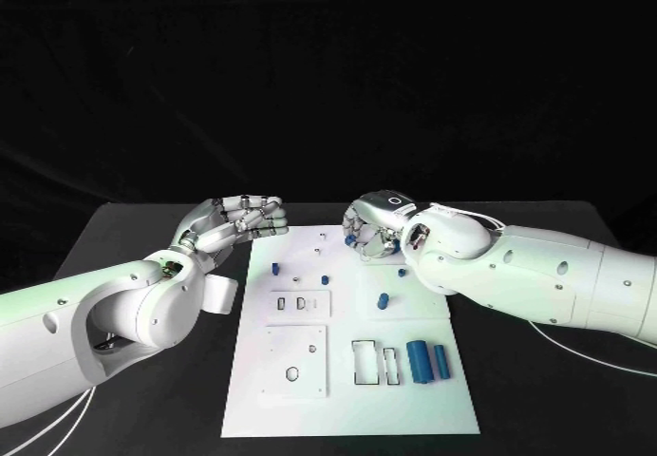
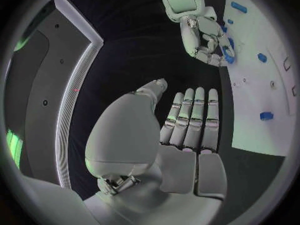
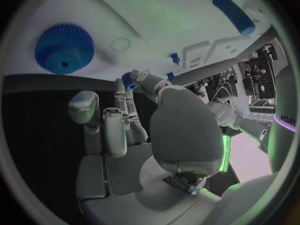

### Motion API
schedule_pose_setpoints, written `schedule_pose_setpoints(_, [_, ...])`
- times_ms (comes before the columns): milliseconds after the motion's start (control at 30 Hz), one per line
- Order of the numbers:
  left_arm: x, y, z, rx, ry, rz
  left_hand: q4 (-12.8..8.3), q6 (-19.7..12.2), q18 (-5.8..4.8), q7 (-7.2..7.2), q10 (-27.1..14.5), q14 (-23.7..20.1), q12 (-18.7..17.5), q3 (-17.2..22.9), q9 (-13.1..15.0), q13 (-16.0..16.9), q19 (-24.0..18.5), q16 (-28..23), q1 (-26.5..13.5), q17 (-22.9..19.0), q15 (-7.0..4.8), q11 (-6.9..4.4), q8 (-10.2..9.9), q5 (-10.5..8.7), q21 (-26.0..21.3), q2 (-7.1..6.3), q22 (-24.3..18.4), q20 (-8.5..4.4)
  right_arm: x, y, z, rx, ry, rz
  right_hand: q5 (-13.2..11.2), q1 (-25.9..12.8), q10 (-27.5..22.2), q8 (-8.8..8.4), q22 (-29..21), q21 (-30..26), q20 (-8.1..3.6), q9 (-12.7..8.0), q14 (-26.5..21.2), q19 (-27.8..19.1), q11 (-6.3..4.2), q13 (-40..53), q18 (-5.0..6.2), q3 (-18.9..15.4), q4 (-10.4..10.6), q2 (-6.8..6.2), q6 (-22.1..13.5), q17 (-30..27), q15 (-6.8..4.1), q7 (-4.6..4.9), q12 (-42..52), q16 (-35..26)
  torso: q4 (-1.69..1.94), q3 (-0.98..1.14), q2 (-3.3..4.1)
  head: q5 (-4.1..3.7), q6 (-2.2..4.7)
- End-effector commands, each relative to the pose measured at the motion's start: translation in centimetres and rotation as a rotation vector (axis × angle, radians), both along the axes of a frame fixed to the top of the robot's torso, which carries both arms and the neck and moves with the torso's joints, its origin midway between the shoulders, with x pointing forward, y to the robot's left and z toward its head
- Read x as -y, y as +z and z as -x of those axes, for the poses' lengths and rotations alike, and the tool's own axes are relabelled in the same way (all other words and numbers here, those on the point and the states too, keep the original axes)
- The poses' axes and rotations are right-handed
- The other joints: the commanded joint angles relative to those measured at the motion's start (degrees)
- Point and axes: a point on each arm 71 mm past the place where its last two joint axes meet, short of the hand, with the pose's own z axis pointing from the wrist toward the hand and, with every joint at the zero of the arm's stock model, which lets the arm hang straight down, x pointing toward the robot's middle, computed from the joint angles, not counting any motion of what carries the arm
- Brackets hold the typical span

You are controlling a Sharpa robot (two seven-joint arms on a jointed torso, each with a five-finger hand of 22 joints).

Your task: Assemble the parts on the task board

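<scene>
While pinching a small blue part (image 3: 129,80) at the far end of the task board (image 1: 350,413), keep the right robot hand (image 1: 372,226) steady, lower straight over its hole. Left robot hand (image 1: 240,220), fingers extended and holding nothing, off the board's left edge.

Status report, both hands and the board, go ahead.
Left hand open beside the white task board, holding nothing. Right hand over the board's far end, pinching a small blue part. Blue gear lies close by.
</scene>
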Motion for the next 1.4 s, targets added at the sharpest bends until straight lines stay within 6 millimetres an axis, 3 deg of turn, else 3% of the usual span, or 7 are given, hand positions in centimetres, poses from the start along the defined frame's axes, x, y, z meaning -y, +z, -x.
schedule_pose_setpoints(33, [0.1,0.2,0.0,0.004,-0.012,0.008,0.05,-0.34,0.59,0.75,-0.03,-0.42,-0.24,0.24,-0.08,-0.02,0.19,-0.38,0.23,-0.02,0.02,0.55,-0.31,-0.35,-0.29,-0.46,-0.05,0.39,-0.4,0.5,-0.5,0.046,-0.036,-0.024,-0.20,0.50,-0.16,0.07,0.08,0.27,-0.35,3.12,2.99,0.08,0.15,0.02,-1.02,0.29,0.03,1.06,0.12,0.05,-0.40,-0.56,-0.35,0.39,0.08,0.00,0.15,0.04,0.03])
schedule_pose_setpoints(233, [0.2,0.3,0.0,0.008,-0.014,0.010,0.01,-0.36,0.59,0.76,-0.03,-0.44,-0.28,0.29,-0.08,-0.01,0.19,-0.40,0.27,-0.01,0.03,0.55,-0.32,-0.33,-0.29,-0.46,-0.06,0.40,-1.9,0.6,-1.2,0.063,-0.034,-0.035,-0.47,0.29,-0.38,-0.05,0.33,0.42,-0.24,3.34,3.01,0.06,0.27,0.03,-1.05,0.76,0.22,1.00,-0.28,0.18,-0.33,-0.45,-0.57,0.52,0.17,0.08,0.32,0.02,0.18])
schedule_pose_setpoints(467, [0.3,0.4,0.0,0.012,-0.014,0.011,-0.02,-0.37,0.59,0.77,-0.02,-0.45,-0.32,0.32,-0.08,-0.01,0.19,-0.42,0.29,-0.01,0.03,0.56,-0.32,-0.32,-0.29,-0.45,-0.07,0.40,-3.4,0.5,-1.6,0.067,-0.022,-0.041,-0.78,0.19,-0.52,-0.10,0.44,0.48,-0.17,3.50,3.03,0.03,0.32,0.03,-1.05,1.04,0.31,0.96,-0.50,0.30,-0.29,-0.41,-0.68,0.63,0.49,-0.01,0.59,-0.13,0.27])
schedule_pose_setpoints(700, [0.2,0.4,-0.1,0.012,-0.015,0.011,-0.02,-0.37,0.59,0.77,-0.02,-0.45,-0.32,0.32,-0.08,-0.01,0.19,-0.42,0.29,-0.01,0.03,0.56,-0.32,-0.32,-0.29,-0.45,-0.07,0.40,-4.4,0.4,-1.9,0.053,-0.014,-0.048,-0.65,0.12,-0.84,-0.24,0.29,0.35,-0.07,3.65,3.00,-0.18,0.43,0.01,-0.99,1.47,0.34,0.83,-0.88,0.25,-0.24,-0.28,-0.81,0.65,0.29,0.05,0.56,0.41,0.23])
schedule_pose_setpoints(900, [0.4,0.5,-0.2,0.012,-0.022,0.012,-0.05,-0.47,0.59,0.85,-0.02,-0.50,-0.46,0.39,-0.10,0.00,0.17,-0.49,0.23,0.00,0.07,0.60,-0.39,-0.33,-0.32,-0.47,-0.12,0.43,-4.7,0.1,-2.1,0.042,-0.014,-0.039,-0.67,0.08,-0.88,-0.26,0.38,0.40,-0.05,3.68,3.01,-0.16,0.46,0.01,-1.00,1.51,0.34,0.77,-0.94,0.29,-0.22,-0.26,-0.82,0.68,0.41,0.06,0.69,0.39,0.26])
schedule_pose_setpoints(1400, [0.2,0.6,-0.4,0.015,-0.019,0.011,-0.08,-0.57,0.58,0.89,-0.07,-0.55,-0.57,0.42,-0.12,-0.01,0.16,-0.55,0.19,0.01,0.09,0.64,-0.45,-0.35,-0.34,-0.50,-0.14,0.44,-4.8,-0.3,-2.1,0.008,-0.005,-0.008,-0.74,-0.06,-0.92,-0.29,0.37,0.38,0.00,3.77,2.99,-0.23,0.49,0.03,-0.99,1.60,0.37,0.60,-1.05,0.25,-0.19,-0.22,-0.79,0.67,0.31,0.18,0.74,0.74,-0.03])
